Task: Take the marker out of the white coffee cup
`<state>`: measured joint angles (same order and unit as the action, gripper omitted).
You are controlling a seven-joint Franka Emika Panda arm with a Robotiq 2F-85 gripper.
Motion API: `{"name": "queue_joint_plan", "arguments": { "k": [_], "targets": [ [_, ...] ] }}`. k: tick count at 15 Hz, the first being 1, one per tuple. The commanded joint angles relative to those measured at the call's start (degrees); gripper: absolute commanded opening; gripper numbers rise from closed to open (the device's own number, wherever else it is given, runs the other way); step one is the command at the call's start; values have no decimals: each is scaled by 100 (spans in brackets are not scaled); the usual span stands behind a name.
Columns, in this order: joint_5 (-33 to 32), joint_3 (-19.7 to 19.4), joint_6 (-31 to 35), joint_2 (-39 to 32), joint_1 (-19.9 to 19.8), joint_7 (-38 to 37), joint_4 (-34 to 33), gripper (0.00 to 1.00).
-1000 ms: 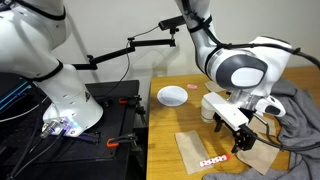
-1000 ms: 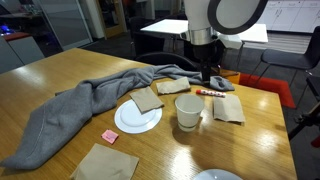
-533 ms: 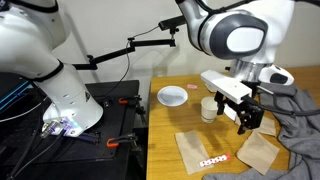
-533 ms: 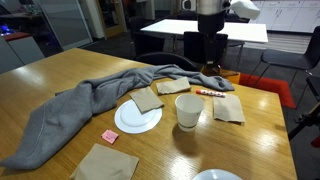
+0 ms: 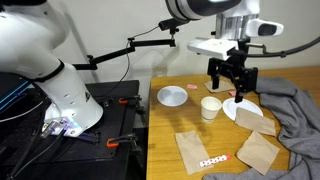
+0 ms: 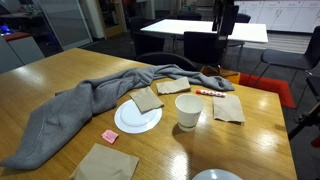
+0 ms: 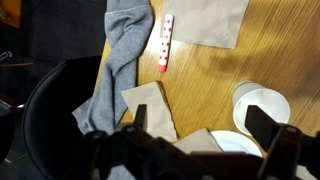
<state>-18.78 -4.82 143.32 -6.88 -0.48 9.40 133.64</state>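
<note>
The marker (image 5: 213, 161), a short red and white stick, lies flat on the table by a brown napkin, outside the cup. It also shows in the other exterior view (image 6: 210, 92) and the wrist view (image 7: 165, 43). The white coffee cup (image 5: 210, 107) stands upright on the table, also seen in the other exterior view (image 6: 188, 111) and the wrist view (image 7: 262, 105). I see nothing in it. My gripper (image 5: 233, 88) hangs high above the table near the marker, open and empty; it also shows in an exterior view (image 6: 228, 20) and the wrist view (image 7: 203, 135).
A white plate (image 6: 128, 124) holds a brown napkin (image 6: 147, 99). A grey cloth (image 6: 80, 105) sprawls across the table. A small pink piece (image 6: 110, 135) lies near the plate. Other napkins (image 5: 192, 150) and a white bowl (image 5: 172, 95) lie around.
My gripper has risen from low beside the marker to high above the table, empty. The marker stays lying on the table.
</note>
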Motion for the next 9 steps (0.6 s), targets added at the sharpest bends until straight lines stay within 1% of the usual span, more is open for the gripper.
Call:
{"name": "queue_joint_plan", "arguments": {
  "k": [1, 3, 4, 6, 9],
  "targets": [
    [-366, 132, -60, 819, 78, -480, 487, 100],
    [-447, 237, -61, 1022, 63, -591, 580, 100],
    [-263, 225, -13, 656, -8, -333, 320, 100],
    [-284, 278, -13, 837, -5, -396, 428, 100],
    [-284, 282, -13, 885, -7, -396, 482, 100]
  ]
}}
